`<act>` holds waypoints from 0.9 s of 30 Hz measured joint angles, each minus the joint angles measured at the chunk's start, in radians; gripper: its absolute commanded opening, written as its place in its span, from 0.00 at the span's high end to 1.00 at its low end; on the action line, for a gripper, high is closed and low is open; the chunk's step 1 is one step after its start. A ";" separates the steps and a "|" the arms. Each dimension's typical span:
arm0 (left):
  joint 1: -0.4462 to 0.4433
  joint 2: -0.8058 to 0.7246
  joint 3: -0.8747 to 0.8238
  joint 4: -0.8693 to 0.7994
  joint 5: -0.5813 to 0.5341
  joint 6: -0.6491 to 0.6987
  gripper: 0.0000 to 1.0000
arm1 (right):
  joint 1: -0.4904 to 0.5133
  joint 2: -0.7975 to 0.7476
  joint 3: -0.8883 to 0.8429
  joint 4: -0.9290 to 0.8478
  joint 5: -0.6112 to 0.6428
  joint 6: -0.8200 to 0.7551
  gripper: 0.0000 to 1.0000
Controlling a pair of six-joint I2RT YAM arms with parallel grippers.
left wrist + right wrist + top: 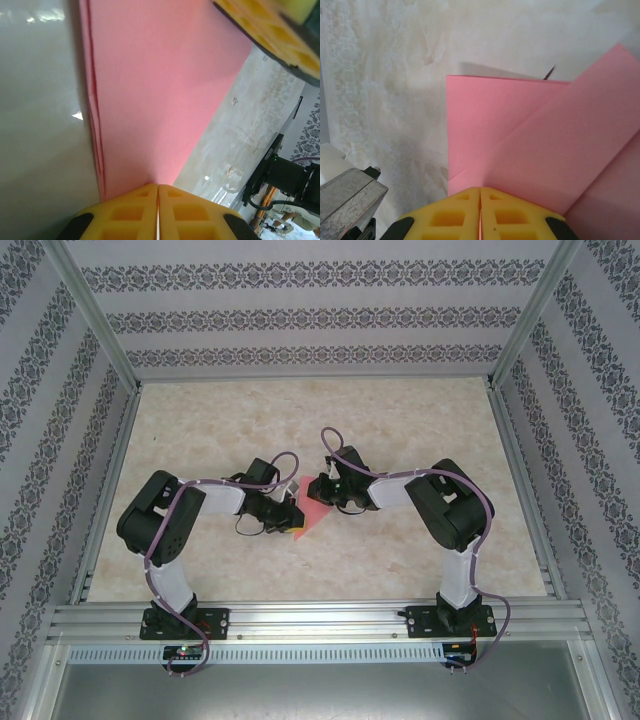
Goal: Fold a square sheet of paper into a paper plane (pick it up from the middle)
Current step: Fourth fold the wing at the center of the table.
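Observation:
The square sheet of paper (312, 516) is pink, creased into a smaller shape, and sits at mid-table between my two grippers. In the left wrist view the paper (160, 90) runs up from my left gripper (158, 187), whose yellow jaws are shut on its lower tip; layered edges show along its left side. The right wrist view shows the paper (520, 130) with a diagonal flap over a flat layer, and my right gripper (480, 190) is shut on it where the crease ends. From above, the left gripper (293, 522) and right gripper (322, 496) nearly touch. The paper plane is still being folded.
The marbled table (400, 430) is bounded by aluminium rails (300, 615) at the near edge and patterned walls on three sides. The other gripper's yellow finger (260, 30) hangs close over the paper. A metal part of the left gripper shows at lower left in the right wrist view.

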 measured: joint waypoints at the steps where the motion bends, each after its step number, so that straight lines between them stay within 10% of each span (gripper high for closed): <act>1: 0.001 -0.006 -0.009 0.000 0.003 0.006 0.88 | 0.000 0.000 0.000 0.000 0.000 0.000 0.90; 27: 0.000 -0.309 -0.041 -0.278 -0.206 0.029 0.83 | 0.018 -0.003 0.035 -0.056 0.027 -0.003 0.83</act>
